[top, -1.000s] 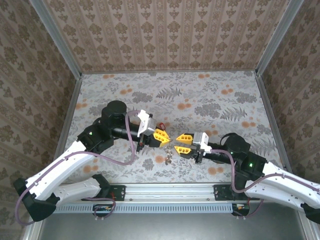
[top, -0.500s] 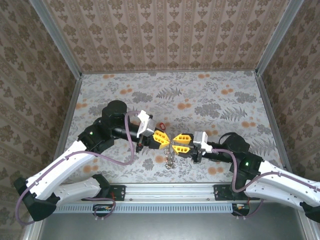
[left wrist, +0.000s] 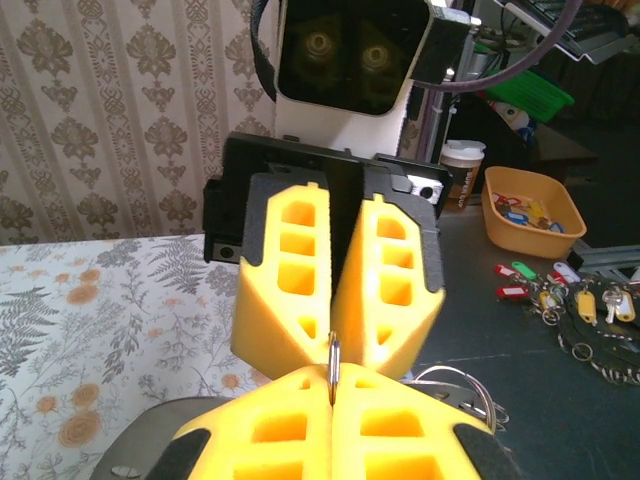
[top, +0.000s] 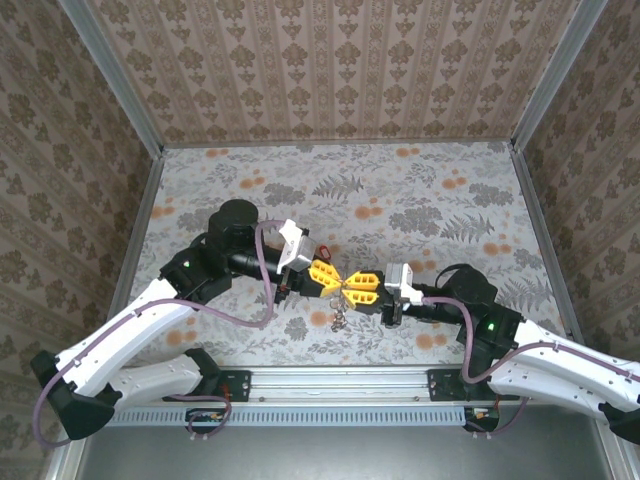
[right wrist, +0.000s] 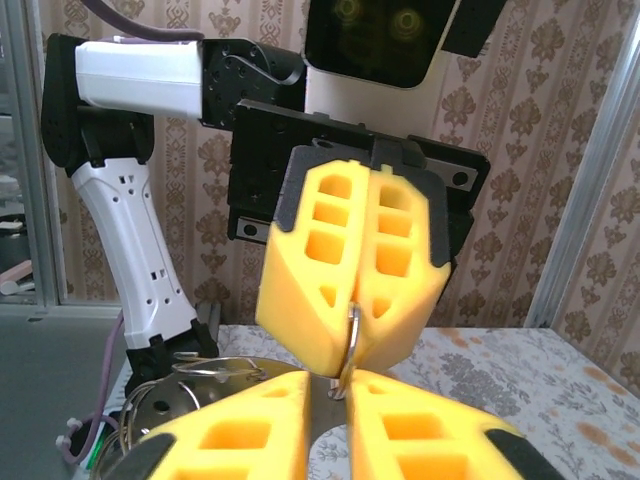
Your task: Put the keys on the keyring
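Left wrist: fingers [left wrist: 270,430] tight on keyring [left wrist: 333,362]

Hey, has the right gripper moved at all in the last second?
Yes. In the top view the right gripper has moved slightly left, closing the gap until it meets the left gripper.

Most of the keyring [left wrist: 334,362] is hidden between the left fingers [left wrist: 270,435], so just a thin edge peeks out. From above, the little shiny bits [top: 339,318] near the fingers are too small to tell, maybe keys. The right fingers [right wrist: 240,430] are cut off at the bottom edge.
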You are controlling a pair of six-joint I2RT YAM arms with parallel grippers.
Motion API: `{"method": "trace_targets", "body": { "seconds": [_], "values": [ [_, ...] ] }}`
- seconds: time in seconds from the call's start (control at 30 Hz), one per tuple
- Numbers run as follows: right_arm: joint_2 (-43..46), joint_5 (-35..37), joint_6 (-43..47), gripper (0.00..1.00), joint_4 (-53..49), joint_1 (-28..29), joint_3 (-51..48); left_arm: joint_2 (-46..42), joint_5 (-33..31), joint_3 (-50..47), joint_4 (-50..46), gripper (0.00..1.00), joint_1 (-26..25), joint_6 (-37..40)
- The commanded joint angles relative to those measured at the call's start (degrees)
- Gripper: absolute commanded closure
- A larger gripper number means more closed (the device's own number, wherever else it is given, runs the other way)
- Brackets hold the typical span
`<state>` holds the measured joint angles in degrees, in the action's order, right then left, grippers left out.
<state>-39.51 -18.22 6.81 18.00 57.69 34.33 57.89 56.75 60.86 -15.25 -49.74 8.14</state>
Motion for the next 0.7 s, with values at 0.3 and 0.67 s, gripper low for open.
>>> {"method": "trace_targets", "body": {
  "seconds": [0.3, 0.67],
  "values": [
    [-1.2, 7.0, 0.3, 1.0, -4.0, 0.4, 3.6, 1.6, -4.2, 2.6, -6.4, 0.99, -0.2, 3.8],
    [-0.2, 10.9, 5.2, 1.0, -14.6, 0.5, 6.1, 0.6, -18.0, 7.4, -18.7, 0.67, -2.5, 10.2]
  ]
}}
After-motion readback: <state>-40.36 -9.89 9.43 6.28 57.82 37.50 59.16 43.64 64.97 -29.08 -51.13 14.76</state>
